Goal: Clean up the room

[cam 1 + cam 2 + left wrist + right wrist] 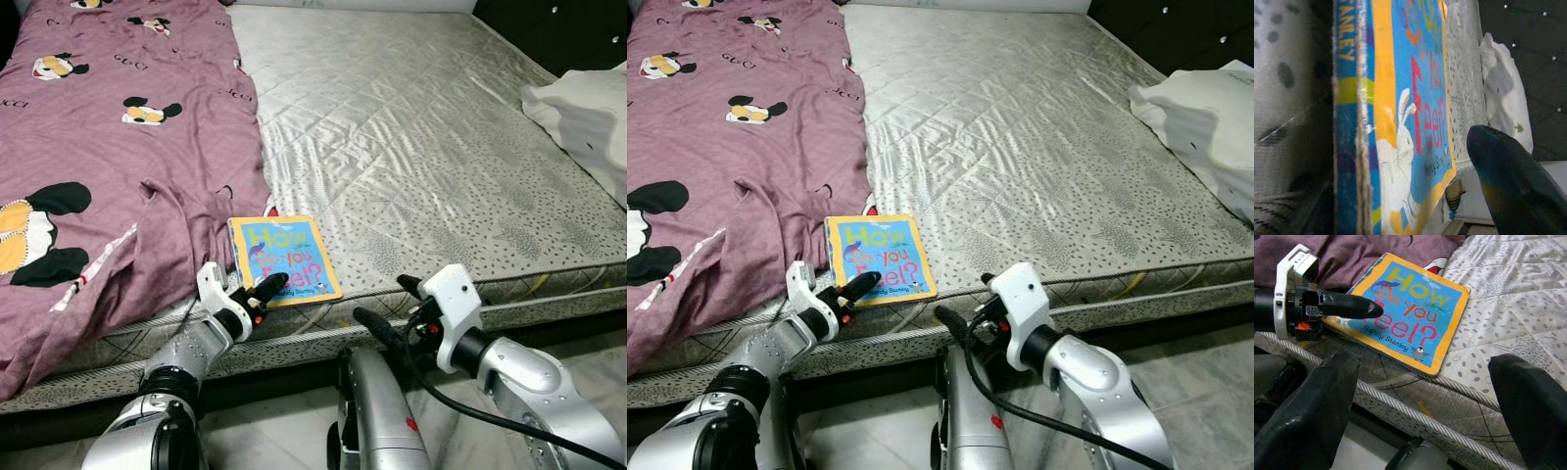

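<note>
A children's board book (284, 259) with a blue and yellow cover, titled "How Do You Feel?", lies flat at the near edge of the bare mattress (421, 147). My left gripper (266, 291) reaches the book's near left corner. One black finger (1352, 307) lies over the cover with a gap above it, and the book's spine (1349, 147) sits between the jaws, so the gripper is open. My right gripper (392, 305) hovers in front of the mattress edge, to the right of the book. Its fingers (1308, 416) are spread wide with nothing between them.
A purple blanket (108, 147) printed with cartoon mice covers the left half of the bed and touches the book's far left side. White bedding (588, 117) is piled at the right edge. Dark furniture (558, 29) stands behind it. Pale tiled floor (598, 357) lies below.
</note>
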Tool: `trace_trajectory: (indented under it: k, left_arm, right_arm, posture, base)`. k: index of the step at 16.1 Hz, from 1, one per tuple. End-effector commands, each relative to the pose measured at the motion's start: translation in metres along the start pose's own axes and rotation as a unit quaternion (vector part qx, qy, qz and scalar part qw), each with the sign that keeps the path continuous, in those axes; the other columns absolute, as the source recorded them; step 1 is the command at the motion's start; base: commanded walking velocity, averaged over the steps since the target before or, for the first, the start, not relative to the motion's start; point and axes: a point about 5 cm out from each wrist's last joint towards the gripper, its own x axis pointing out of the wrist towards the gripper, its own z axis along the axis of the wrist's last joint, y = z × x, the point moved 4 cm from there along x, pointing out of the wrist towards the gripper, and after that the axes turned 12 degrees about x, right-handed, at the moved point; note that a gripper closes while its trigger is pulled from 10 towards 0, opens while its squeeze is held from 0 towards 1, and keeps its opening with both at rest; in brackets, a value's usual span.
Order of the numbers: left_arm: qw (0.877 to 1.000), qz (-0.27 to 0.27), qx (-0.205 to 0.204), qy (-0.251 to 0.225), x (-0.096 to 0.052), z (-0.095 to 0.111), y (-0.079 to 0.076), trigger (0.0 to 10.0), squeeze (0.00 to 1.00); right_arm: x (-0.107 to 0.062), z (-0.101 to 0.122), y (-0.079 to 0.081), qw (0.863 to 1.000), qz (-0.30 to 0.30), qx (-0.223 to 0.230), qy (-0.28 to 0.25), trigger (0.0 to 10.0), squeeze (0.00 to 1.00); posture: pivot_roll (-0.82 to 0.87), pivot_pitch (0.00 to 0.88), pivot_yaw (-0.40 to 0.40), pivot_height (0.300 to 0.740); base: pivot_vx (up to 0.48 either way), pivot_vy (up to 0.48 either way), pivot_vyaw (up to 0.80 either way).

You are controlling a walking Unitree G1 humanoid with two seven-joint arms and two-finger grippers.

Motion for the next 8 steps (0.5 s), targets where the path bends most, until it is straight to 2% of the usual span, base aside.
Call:
trace_trajectory:
  k: [1,3,8]
  left_arm:
    - [1.000,-0.011,-0.016,0.011,0.0020,-0.0053,-0.0038,0.0,0.00]
    - [1.000,-0.008,-0.024,0.010,0.0020,-0.0049,-0.0025,0.0,0.00]
    - [0.999,-0.006,-0.034,0.007,0.0014,-0.0032,-0.0010,0.0,0.00]
  right_arm:
    - [-0.0005,0.0039,-0.0006,1.000,-0.002,-0.014,0.000,10.0,0.00]
    - [0.0013,0.0060,-0.0056,1.000,-0.015,-0.024,-0.006,10.0,0.00]
    - [0.0037,0.0058,-0.0052,0.999,-0.018,-0.027,-0.009,10.0,0.00]
  posture:
    - [-0.24,0.097,-0.112,0.503]
    - [-0.24,0.097,-0.112,0.503]
    - [-0.23,0.106,-0.113,0.503]
  base:
    - [0.000,0.000,0.00]
    - [0.000,0.000,0.00]
    - [0.000,0.000,0.00]
